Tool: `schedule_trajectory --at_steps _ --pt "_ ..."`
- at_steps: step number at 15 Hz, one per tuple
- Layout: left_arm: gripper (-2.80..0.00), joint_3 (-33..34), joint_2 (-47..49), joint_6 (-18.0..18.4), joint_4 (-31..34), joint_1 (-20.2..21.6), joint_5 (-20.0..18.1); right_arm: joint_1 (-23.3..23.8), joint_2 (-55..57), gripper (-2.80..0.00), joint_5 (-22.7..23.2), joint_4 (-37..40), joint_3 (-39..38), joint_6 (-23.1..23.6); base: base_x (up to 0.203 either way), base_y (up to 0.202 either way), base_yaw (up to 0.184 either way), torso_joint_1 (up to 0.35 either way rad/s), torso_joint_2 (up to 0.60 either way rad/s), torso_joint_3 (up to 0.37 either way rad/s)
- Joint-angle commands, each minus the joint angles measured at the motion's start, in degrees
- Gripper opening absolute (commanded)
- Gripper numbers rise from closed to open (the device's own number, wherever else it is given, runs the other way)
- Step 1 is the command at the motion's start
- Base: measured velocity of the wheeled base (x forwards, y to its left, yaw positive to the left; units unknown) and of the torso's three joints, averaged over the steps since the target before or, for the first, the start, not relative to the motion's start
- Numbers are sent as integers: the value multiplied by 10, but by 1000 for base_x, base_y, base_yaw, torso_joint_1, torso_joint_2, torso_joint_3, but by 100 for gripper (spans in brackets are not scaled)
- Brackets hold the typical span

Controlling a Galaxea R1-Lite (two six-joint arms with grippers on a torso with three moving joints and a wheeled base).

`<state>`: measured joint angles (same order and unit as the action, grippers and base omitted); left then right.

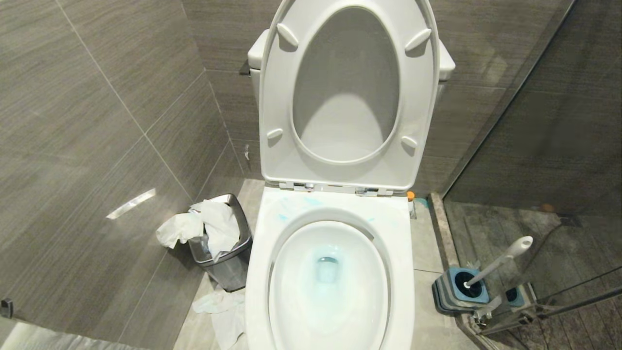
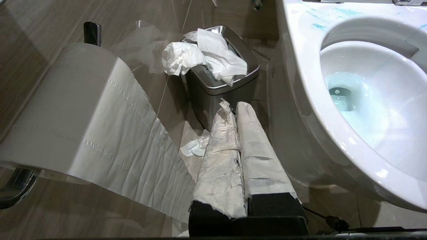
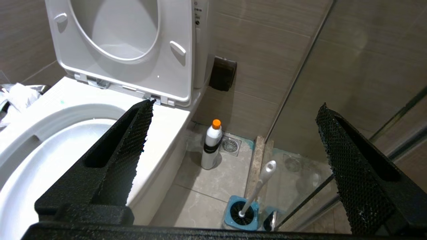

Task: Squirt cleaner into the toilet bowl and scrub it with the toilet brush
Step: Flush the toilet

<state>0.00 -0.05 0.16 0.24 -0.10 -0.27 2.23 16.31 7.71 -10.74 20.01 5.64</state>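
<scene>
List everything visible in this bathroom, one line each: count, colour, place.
toilet bowl: one, white, centre, seat and lid raised
cleaner: pale blue streaks and tinted water inside the bowl, smears on the back rim
toilet brush: one, white handle, standing in its holder on the floor right of the bowl
brush holder: one, grey and blue, by the glass partition
bottle: one, white with orange cap, floor beside the toilet
steel bin: one, left of the bowl, stuffed with white tissue
toilet paper roll: one, white, on a wall holder
left pincer: shut, wrapped in white paper, near the bin
right pincer: black, open, above the brush
</scene>
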Motion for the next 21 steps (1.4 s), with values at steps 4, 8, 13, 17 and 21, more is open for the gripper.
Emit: schedule_trajectory --at_steps 4,8,13,17,21 --pt "-280 1 0 0 0 0 0 -21 -94 0 -12 3 -73 1 0 0 0 0 0 0" --pt "-280 1 0 0 0 0 0 -22 -135 0 -14 1 -123 -1 0 0 0 0 0 0" --pt "-280 1 0 0 0 0 0 -22 -163 0 -24 -3 -173 -2 0 0 0 0 0 0" --pt "-280 1 0 0 0 0 0 -22 -163 0 -24 -7 -198 -3 0 0 0 0 0 0" --pt "-280 1 0 0 0 0 0 -22 -163 -280 -23 -5 -199 -5 0 0 0 0 0 0"
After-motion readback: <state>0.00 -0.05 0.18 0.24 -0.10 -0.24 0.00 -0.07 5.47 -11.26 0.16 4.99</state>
